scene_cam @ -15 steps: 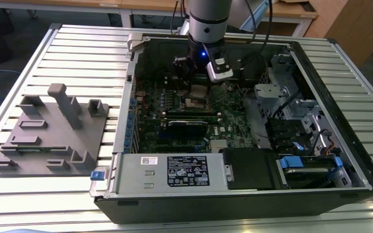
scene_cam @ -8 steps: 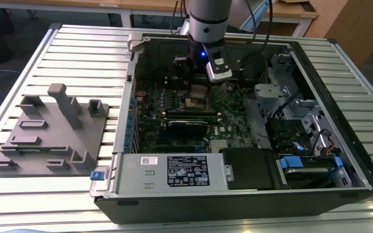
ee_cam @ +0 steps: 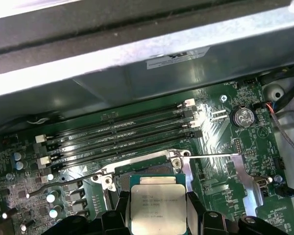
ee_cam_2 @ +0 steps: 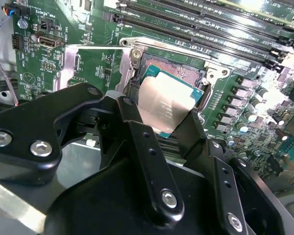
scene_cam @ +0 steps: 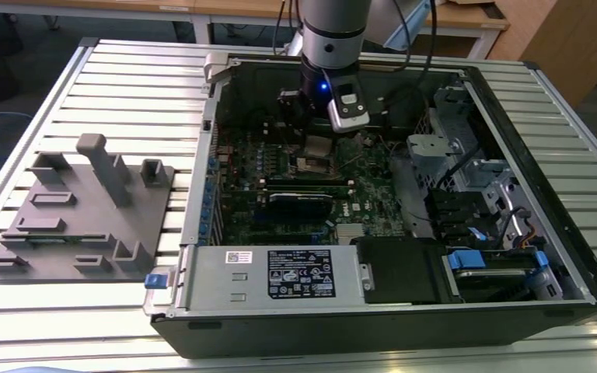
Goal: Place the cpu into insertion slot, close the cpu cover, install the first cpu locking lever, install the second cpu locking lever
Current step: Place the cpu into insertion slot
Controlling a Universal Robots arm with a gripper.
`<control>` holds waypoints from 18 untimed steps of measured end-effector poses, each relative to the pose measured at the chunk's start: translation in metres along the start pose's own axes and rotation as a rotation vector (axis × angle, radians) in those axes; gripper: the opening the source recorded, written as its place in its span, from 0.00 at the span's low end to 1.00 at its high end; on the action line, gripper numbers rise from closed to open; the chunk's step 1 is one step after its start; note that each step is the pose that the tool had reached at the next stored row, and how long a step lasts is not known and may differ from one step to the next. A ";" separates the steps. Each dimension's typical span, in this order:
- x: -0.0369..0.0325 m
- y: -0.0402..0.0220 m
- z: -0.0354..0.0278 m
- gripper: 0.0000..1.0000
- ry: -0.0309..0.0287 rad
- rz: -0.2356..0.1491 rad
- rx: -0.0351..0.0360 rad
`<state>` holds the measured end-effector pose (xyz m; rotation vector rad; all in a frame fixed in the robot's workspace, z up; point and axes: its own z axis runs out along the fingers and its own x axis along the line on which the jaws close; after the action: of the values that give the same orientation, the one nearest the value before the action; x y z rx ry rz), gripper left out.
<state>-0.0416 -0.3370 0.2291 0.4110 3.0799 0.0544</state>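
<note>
cpu — where is it?
— Pinched by two opposite edges between the fingers of the gripper, just over the insertion slot.
— Seated?
— Cannot tell; it looks tilted in the second wrist view.

The cpu has a dull silver-grey top with faint dark print and a teal-green edge. The end effector is matte black with bright silver screw heads. The slot is dark at its centre with a silvery rim, and the cover is silvery too. The board is green, speckled with white markings. Its memory slots are black with white end clips. The worktop is pale silver in ribbed stripes. The fixture is plain grey. The case is black, with a white-and-black label and blue clips.
</note>
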 end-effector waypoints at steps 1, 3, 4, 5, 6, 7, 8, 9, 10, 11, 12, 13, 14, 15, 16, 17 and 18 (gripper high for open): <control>0.0000 0.0000 0.0000 0.54 -0.0002 0.004 0.0002; 0.0000 0.0000 0.0001 0.54 -0.0005 0.013 0.0003; 0.0000 0.0000 0.0001 0.54 -0.0006 0.016 0.0004; 0.0000 0.0000 0.0001 0.54 -0.0008 0.020 0.0006; 0.0000 0.0000 0.0001 0.54 -0.0009 0.024 0.0007; 0.0000 0.0000 0.0001 0.54 -0.0011 0.027 0.0008; 0.0000 0.0000 0.0001 0.54 -0.0012 0.030 0.0009; 0.0000 0.0000 0.0001 0.54 -0.0014 0.034 0.0010; 0.0000 0.0000 0.0001 0.54 -0.0014 0.036 0.0011; 0.0000 0.0000 0.0001 0.54 -0.0015 0.039 0.0012; 0.0000 0.0000 0.0002 0.54 -0.0016 0.041 0.0011; 0.0000 0.0000 0.0002 0.54 -0.0017 0.043 0.0013; 0.0000 0.0000 0.0002 0.54 -0.0017 0.044 0.0013; 0.0000 0.0000 0.0002 0.54 -0.0017 0.044 0.0013; 0.0000 0.0000 0.0002 0.54 -0.0017 0.044 0.0013; 0.0000 0.0000 0.0002 0.54 -0.0017 0.044 0.0013; 0.0000 0.0000 0.0002 0.54 -0.0017 0.044 0.0013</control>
<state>-0.0416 -0.3370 0.2289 0.4791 3.0694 0.0532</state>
